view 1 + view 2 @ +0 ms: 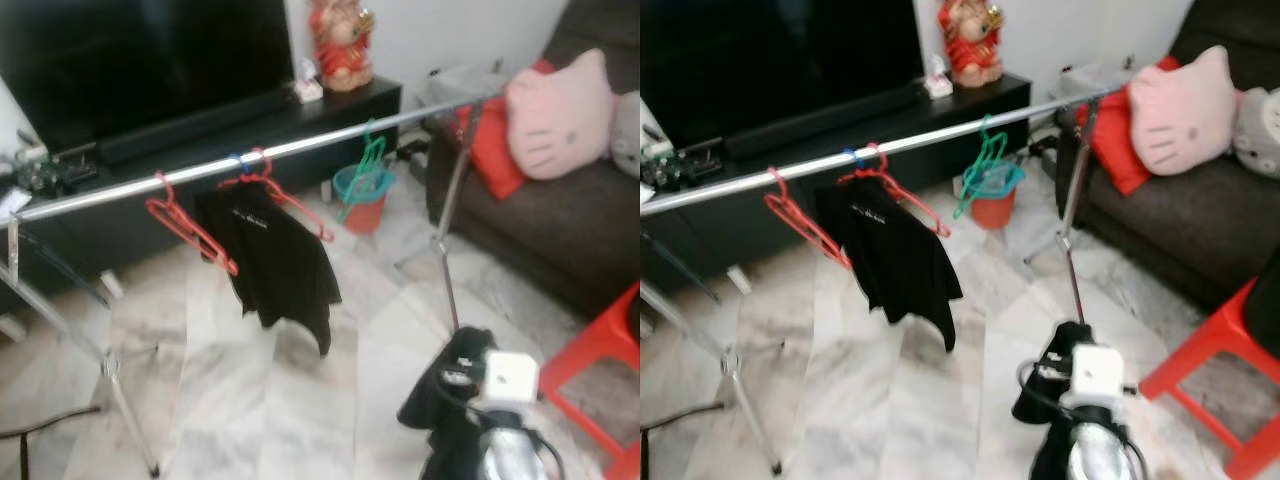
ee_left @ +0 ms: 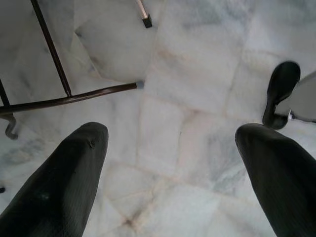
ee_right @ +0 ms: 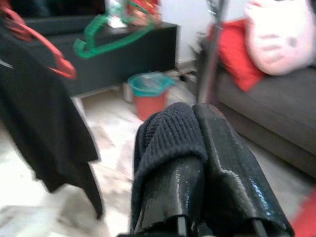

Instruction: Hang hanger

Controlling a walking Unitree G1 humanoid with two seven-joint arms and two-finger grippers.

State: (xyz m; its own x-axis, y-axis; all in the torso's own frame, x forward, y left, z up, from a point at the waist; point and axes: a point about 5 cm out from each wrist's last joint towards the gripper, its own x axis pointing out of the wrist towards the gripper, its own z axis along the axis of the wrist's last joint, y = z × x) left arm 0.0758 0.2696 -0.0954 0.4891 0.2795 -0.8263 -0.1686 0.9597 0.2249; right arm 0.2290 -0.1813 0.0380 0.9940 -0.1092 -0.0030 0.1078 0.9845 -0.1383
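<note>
small illegible white print on hanging black shirt

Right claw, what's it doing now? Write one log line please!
right claw: shut on dark knit cloth | left claw: open, above marble floor | rail: two red hangers, one green, black shirt

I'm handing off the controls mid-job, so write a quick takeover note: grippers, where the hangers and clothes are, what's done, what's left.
Right gripper: shut on a dark knit garment, held low in front of the robot, short of the rail.
Left gripper: open, idle, pointing down at the marble floor.
Clothes rail: carries two empty red hangers, a blue hanger with a black shirt, and an empty green hanger further right.
Done: one shirt is hung.
Left: the knit garment is not yet on a hanger or the rail; the empty hangers look like the likely targets.
</note>
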